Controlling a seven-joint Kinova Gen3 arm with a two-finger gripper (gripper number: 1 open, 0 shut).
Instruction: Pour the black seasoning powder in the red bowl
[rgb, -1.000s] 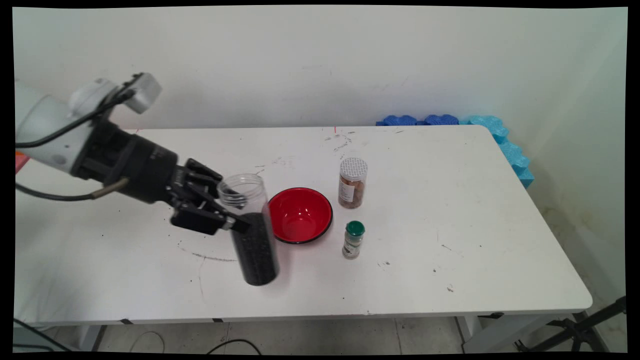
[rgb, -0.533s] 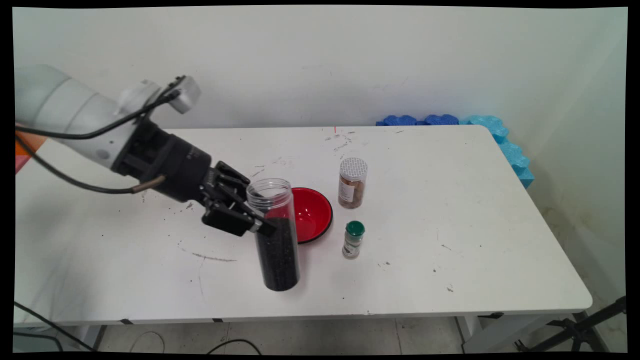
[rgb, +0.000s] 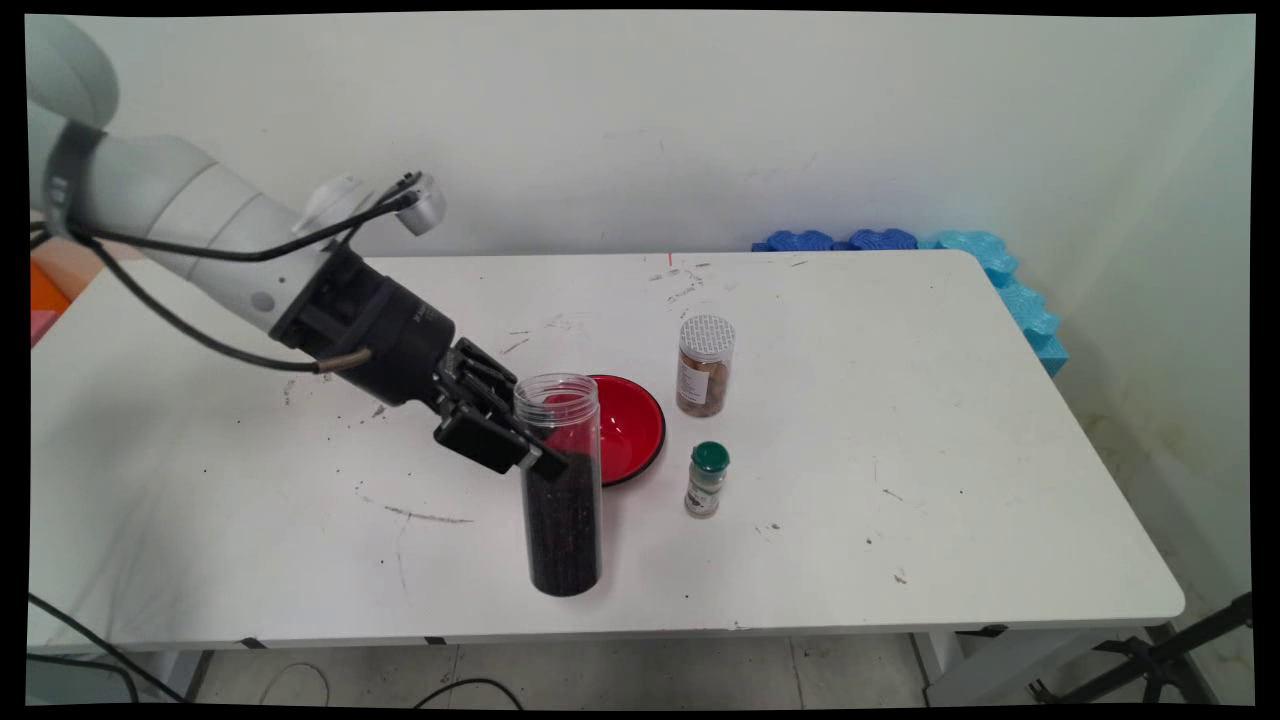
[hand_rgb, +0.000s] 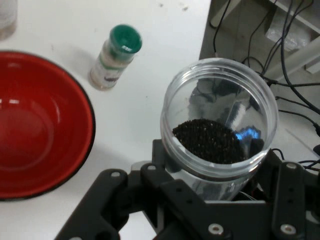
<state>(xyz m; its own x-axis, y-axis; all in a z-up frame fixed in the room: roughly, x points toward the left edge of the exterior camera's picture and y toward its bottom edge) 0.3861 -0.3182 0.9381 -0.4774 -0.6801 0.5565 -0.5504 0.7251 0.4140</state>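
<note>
Rightward travel since the earlier frame brings the black two-finger gripper, clamped mid-body on the lidless clear plastic jar of black grains, against the red bowl's near-left rim. Likely heavy and smooth-walled; spillable if tilted.

I see a tall clear open-topped jar, roughly two-thirds full of black grains, upright, pinched in my gripper, just beside the red bowl
</note>
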